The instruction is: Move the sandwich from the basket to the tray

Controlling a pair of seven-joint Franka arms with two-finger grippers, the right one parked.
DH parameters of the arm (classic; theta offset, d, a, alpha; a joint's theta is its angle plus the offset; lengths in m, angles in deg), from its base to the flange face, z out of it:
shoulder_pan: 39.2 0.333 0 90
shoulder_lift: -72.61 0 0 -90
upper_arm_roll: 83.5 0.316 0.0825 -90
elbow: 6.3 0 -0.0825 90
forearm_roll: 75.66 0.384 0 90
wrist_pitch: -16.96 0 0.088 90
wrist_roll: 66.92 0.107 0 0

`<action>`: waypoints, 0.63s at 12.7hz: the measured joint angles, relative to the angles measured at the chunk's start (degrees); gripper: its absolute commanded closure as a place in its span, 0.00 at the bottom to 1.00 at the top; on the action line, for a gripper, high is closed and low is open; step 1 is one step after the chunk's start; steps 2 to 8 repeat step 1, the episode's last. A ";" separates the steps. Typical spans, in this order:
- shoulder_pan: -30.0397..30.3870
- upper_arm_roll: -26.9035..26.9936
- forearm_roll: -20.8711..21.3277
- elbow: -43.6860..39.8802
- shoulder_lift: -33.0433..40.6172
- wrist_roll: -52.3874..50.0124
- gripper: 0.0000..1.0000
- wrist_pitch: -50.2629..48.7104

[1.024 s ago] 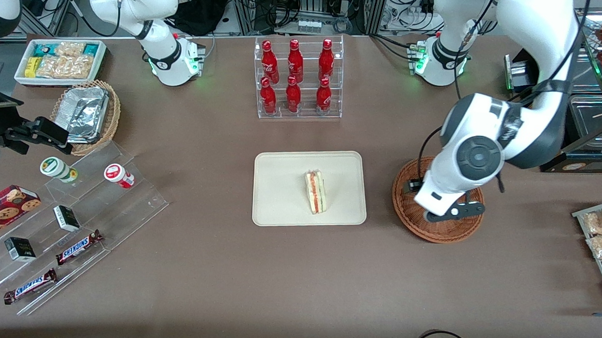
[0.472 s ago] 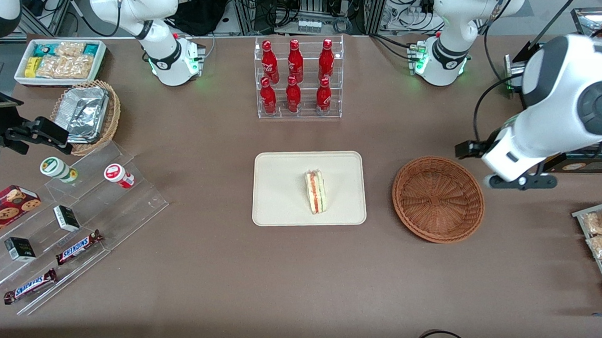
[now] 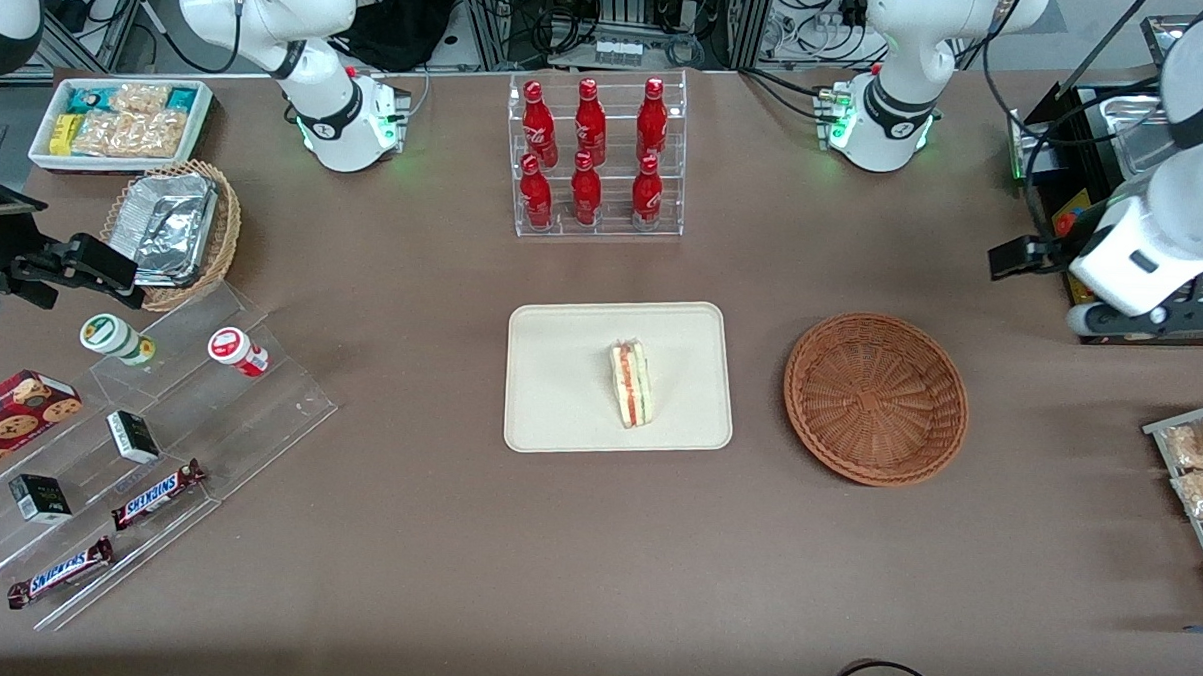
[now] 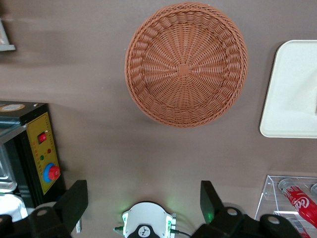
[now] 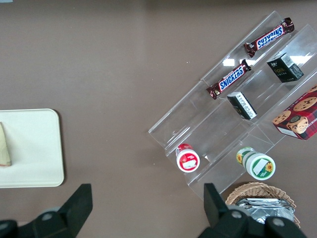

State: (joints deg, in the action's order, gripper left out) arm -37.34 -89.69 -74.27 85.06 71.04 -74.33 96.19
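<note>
The sandwich [image 3: 631, 383] lies on the tray [image 3: 560, 377], a little toward the basket's side of the tray's middle, with its long axis running from nearer the front camera to farther from it and its red and green filling edge facing up. The basket [image 3: 876, 398] stands just beside the tray, toward the working arm's end of the desk [image 3: 594, 558], and it holds nothing; the left wrist view shows its woven bottom [image 4: 185, 64] bare. So I judge that the task is already done and no new grasp is needed.

The gripper [image 4: 143, 203] of the left arm hangs high above the desk, near the working arm's end of it and farther from the front camera than the basket. Its jaws are spread wide and hold nothing: in the left wrist view the two dark fingers [image 4: 74, 198] stand well apart, with bare desk and the arm's base between them. From the jaws, the basket lies nearer to the front camera, and the sandwich lies further sideways, toward the parked arm's end. In my judgement, the only move left is to pull away to a rest pose, and nothing stands in the way of it.

As for writing, two chocolate bars [image 5: 247, 55] on the clear stepped shelf [image 3: 158, 443] read "SNICKERS". The red bottles [image 3: 588, 152] in the clear rack carry a white script logo that I cannot read with certainty. The other labels are too small to read.
</note>
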 measured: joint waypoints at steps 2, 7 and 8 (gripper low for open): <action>-0.01 0.41 0.00 -1.12 0.22 0.00 0.00 -1.06; -0.01 0.41 0.00 -1.12 0.22 0.00 0.00 -1.06; -0.01 0.41 0.00 -1.12 0.22 0.00 0.00 -1.06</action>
